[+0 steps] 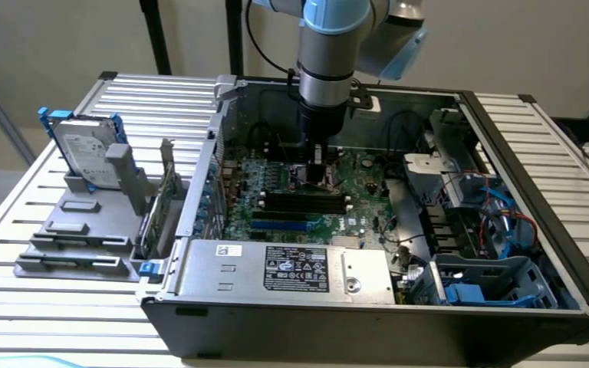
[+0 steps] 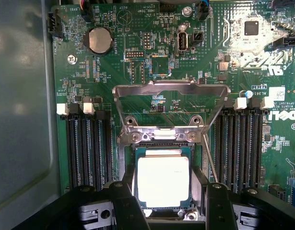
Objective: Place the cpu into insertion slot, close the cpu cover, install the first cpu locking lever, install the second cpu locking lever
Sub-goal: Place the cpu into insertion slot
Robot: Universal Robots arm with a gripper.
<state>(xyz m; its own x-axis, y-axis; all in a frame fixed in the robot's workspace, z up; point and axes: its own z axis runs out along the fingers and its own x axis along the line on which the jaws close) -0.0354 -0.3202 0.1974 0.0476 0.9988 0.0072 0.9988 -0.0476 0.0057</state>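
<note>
Straddling the cpu (image 2: 163,181), the gripper (image 2: 164,203) has its two fingers (image 2: 124,203) set wide, one on each opposite side of the chip. Their dark pads seem to lie against its edges, so it looks pinched rather than loose. The chip lies directly between the jaws, square with the insertion slot (image 2: 162,143) and within its silvery rim, mid-motherboard (image 2: 113,72) between two banks of memory slots (image 2: 87,148). The cpu cover (image 2: 171,87) stands tipped open just beyond the slot's hinge edge, towards the coin battery (image 2: 100,40).
</note>
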